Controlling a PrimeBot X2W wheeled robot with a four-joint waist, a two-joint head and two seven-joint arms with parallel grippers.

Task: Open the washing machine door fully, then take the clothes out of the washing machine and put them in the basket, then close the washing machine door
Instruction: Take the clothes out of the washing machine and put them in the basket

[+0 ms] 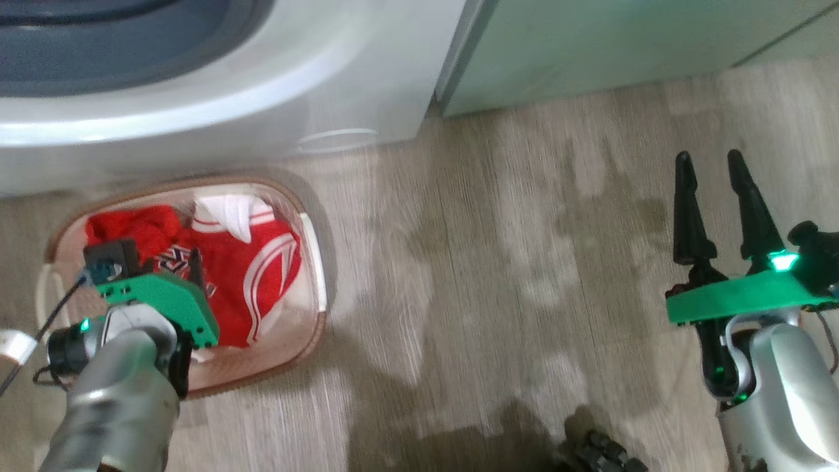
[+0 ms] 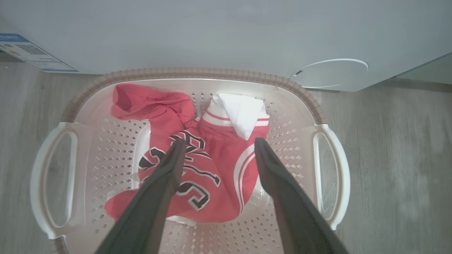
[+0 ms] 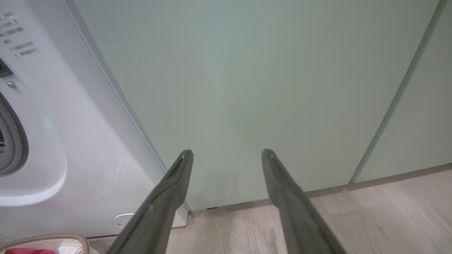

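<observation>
The clothes [image 2: 212, 190] are lying in the basket [image 2: 190, 72], which is sitting on the floor [image 1: 491, 262] right in front of the washing machine [image 2: 212, 35]. The red jersey is crumpling across the base, w/ the white piece [image 2: 242, 113] resting on its top edge nr the machine-side wall.

The fabric is looking soft, light & floppy, prob. a bit slick. It'd be bunching under a pinch, so the best hold is a thick fold at the middle, not the trim.

The left gripper [image 2: 219, 141] is pointing down into the basket over the jersey, fingers spread wide w/ nothing between them. Whether the tips are brushing the cloth is hard to tell from this angle. Its forearm is coming in from the lower left of the head view.

The right gripper [image 1: 709, 156] is hanging well apart to the right over bare floor, also spread & empty, fingers aiming twd the pale green cabinet [image 3: 247, 88].
</observation>
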